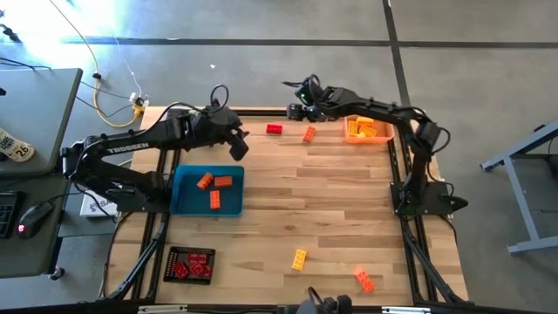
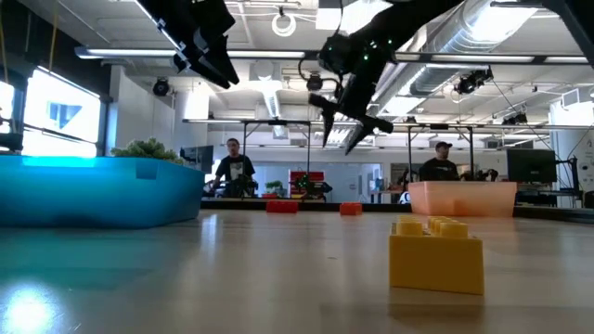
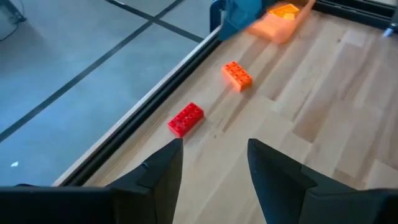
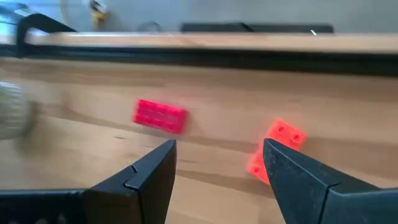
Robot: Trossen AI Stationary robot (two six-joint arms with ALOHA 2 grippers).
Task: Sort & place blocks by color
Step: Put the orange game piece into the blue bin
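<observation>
A red block (image 1: 274,129) and an orange block (image 1: 309,133) lie flat near the table's far edge. A yellow block (image 1: 299,258) and another orange block (image 1: 364,280) lie near the near edge. My left gripper (image 1: 236,141) hovers open to the left of the red block (image 3: 186,118), above the table. My right gripper (image 1: 296,110) hangs open over the far edge, just beyond the red block (image 4: 160,116) and the orange block (image 4: 277,149). The low view shows both grippers, left (image 2: 209,56) and right (image 2: 348,125), well above the table.
A blue tray (image 1: 183,201) at the left holds three orange blocks. A pale orange tray (image 1: 381,138) at the far right holds yellow blocks. A black tray (image 1: 190,264) at the near left holds red blocks. People stand in the room behind the table. The table's middle is bare wood.
</observation>
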